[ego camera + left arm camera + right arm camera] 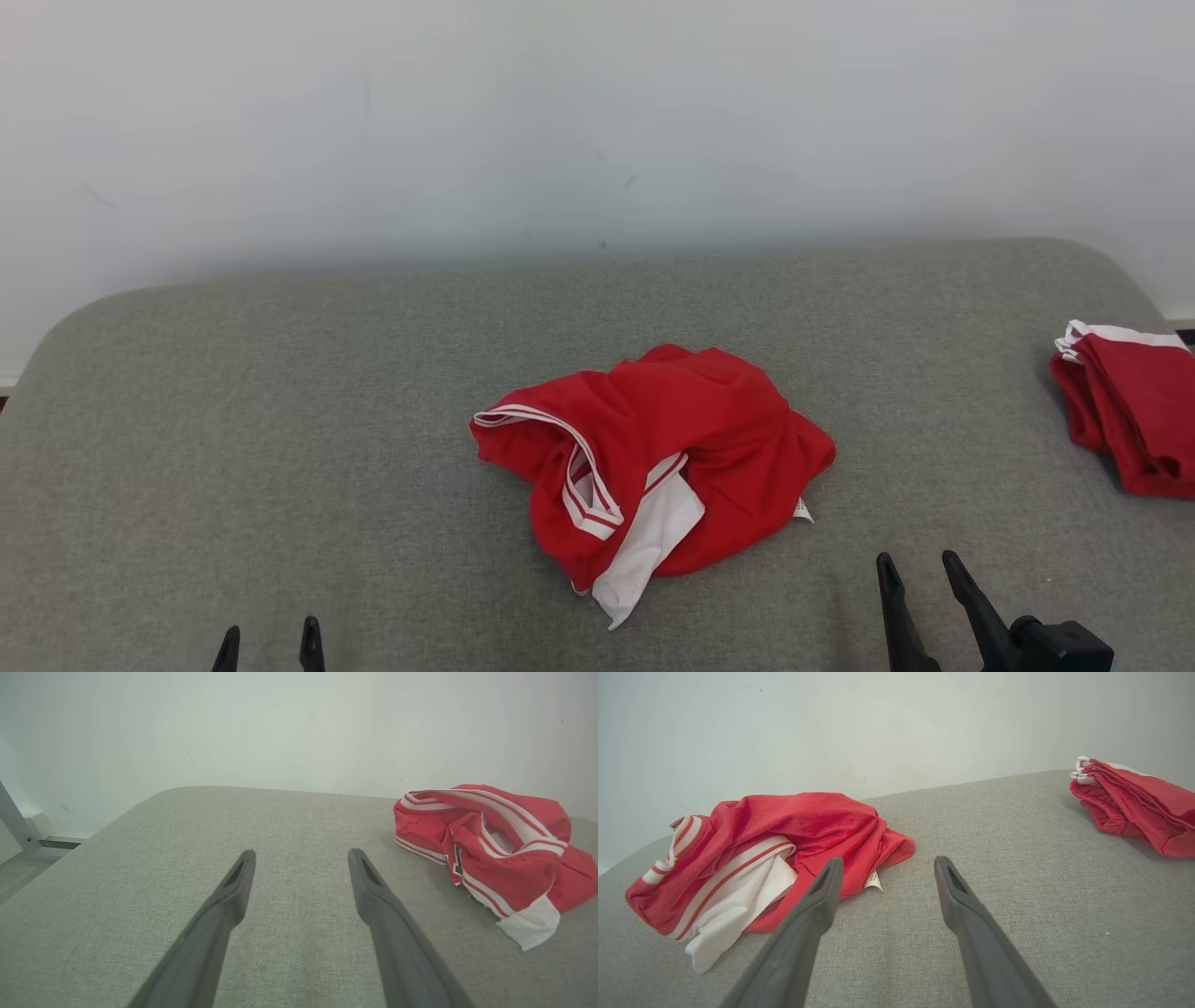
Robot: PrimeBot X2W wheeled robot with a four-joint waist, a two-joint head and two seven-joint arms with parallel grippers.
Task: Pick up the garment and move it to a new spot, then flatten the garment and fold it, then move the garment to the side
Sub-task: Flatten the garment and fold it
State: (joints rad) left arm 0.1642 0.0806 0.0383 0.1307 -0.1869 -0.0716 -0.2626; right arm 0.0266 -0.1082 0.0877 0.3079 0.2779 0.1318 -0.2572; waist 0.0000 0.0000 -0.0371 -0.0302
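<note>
A crumpled red garment [667, 439] with white trim lies in a heap at the middle of the grey padded table [280, 420]. In the left wrist view the garment [495, 858] sits to the right of my fingers; the right wrist view has the garment [784, 849] at the left. My left gripper [271, 642] is open at the lower left edge, well clear of the cloth. Near the garment's lower right my right gripper [918, 563] stands open, nothing between its fingers.
A second red garment [1130, 411], folded, rests at the table's far right edge; it shows as the folded garment [1134, 802] in the right wrist view. A white wall [597, 121] stands behind the table. A metal frame leg [16, 826] is off the table's left side.
</note>
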